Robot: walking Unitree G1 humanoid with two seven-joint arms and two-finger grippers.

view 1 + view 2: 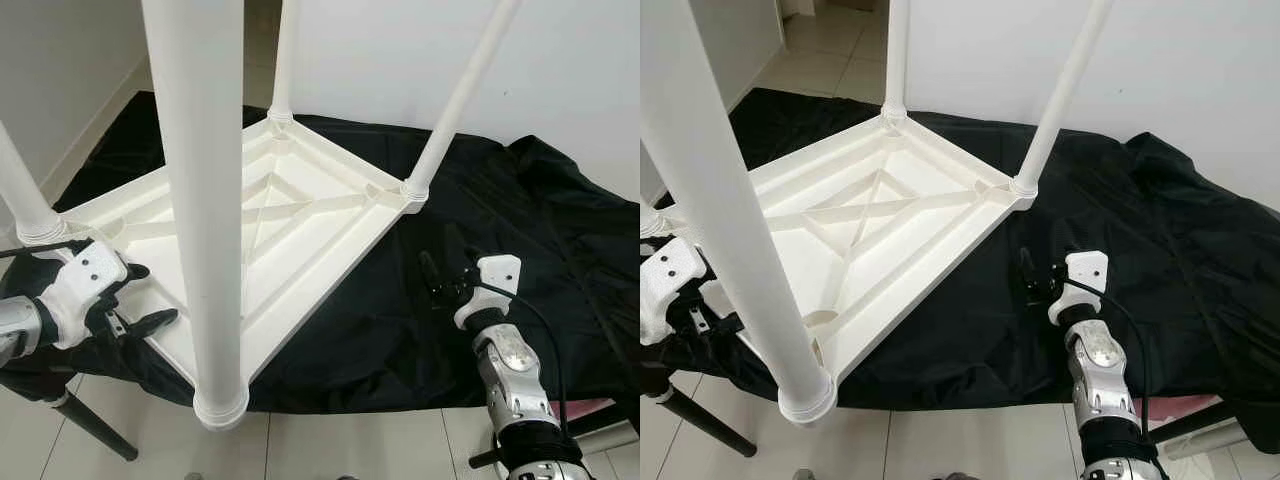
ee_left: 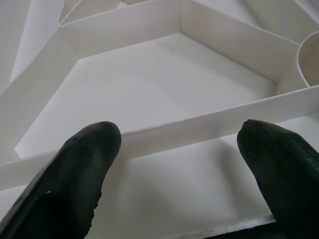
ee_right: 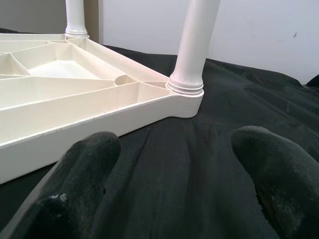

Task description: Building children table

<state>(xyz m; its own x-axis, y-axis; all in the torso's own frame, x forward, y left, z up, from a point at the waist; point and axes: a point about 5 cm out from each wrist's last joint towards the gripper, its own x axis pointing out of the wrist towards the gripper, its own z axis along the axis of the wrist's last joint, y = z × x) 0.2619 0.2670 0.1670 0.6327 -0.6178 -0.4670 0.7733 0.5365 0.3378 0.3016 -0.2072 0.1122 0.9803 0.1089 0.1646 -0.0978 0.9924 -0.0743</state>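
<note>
**All four legs in: grip the rim before turning the table over**

The white children's table top (image 1: 300,215) lies upside down on a black cloth (image 1: 520,230), four white legs (image 1: 205,200) standing up from its corners. The left gripper (image 1: 140,297), fingers (image 2: 75,184) open, hovers over the rim at 8 o'clock; close squarely across that rib. The right gripper (image 1: 1028,280), fingers open, sits over cloth at 4 o'clock and should move to the near edge

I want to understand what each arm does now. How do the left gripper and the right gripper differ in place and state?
The left gripper sits at the edge of the upturned white table top, fingers over its ribs; the right gripper hovers over the black cloth, apart from the table. Both are open and hold nothing.
</note>
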